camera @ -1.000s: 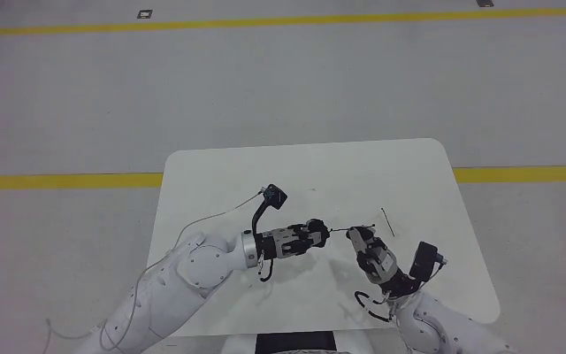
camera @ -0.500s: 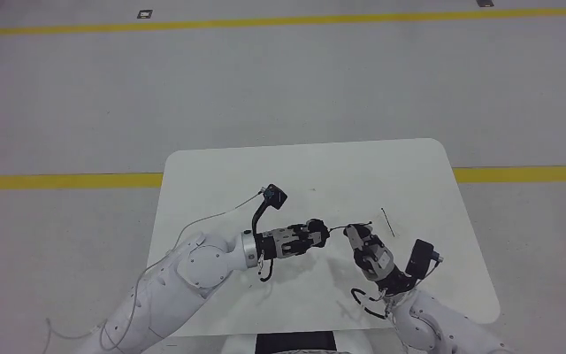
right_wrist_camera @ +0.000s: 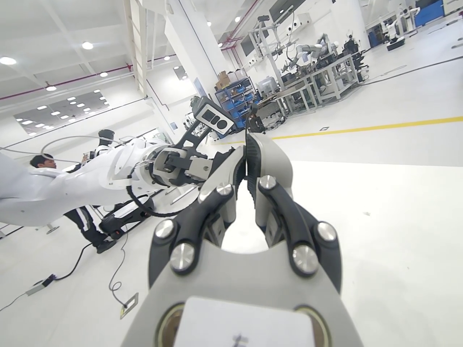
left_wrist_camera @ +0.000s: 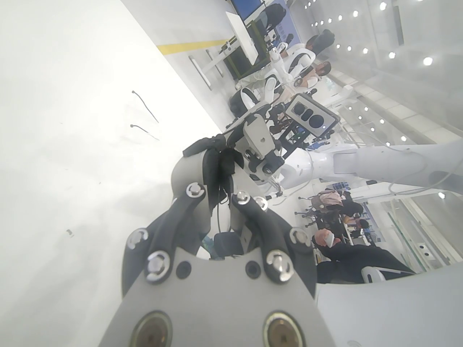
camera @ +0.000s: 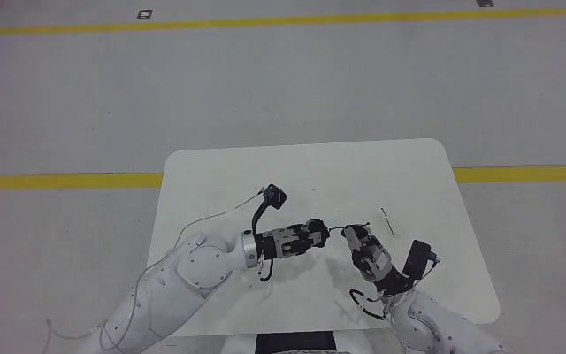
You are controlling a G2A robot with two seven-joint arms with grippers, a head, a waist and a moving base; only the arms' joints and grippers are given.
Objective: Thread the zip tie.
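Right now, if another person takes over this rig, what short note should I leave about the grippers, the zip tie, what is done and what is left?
Right gripper: fingers shut on the zip tie; its thin end sticks out past the tips.
Left gripper: fingers shut, facing the right one closely above the table; it seems to pinch the tie's other end.
A spare tie lies flat on the table near the right gripper.
Done: tie lifted and held.
Left: no loop visible, so the threading itself.
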